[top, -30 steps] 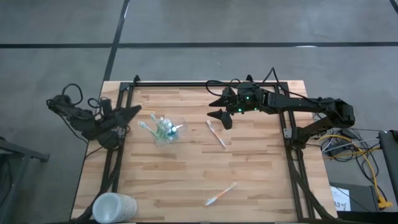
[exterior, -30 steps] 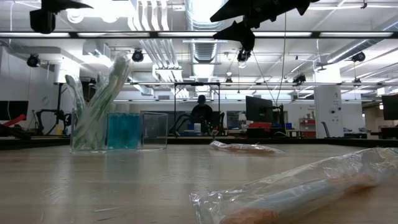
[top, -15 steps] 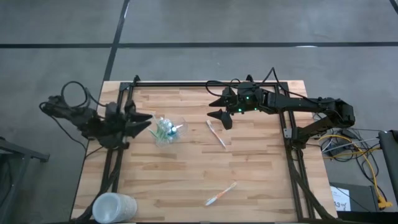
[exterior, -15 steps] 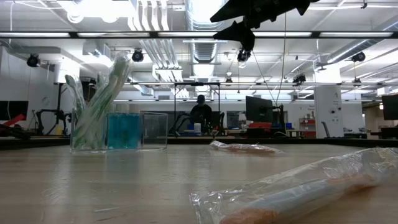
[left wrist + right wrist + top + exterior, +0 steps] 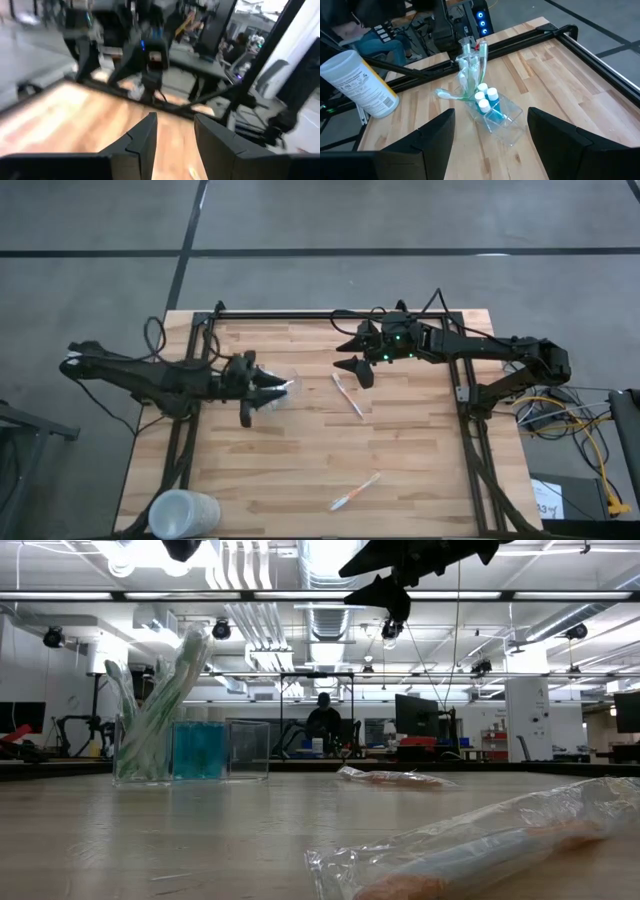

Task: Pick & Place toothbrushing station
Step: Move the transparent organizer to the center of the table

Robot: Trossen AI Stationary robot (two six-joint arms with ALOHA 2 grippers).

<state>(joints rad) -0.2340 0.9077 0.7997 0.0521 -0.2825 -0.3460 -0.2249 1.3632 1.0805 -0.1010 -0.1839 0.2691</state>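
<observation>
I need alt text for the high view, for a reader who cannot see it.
Seen from above, the left gripper hangs open over the clear toothbrush holder on a wooden table. The right gripper waits open near the far edge, beside a wrapped toothbrush.

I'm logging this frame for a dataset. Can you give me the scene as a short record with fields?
station: clear holder with toothbrushes and blue tubes, upright
left end effector: open, above the holder
right end effector: open, raised near the table's far edge, empty
loose items: wrapped toothbrush mid-table; another near the front
white canister: front-left corner
</observation>
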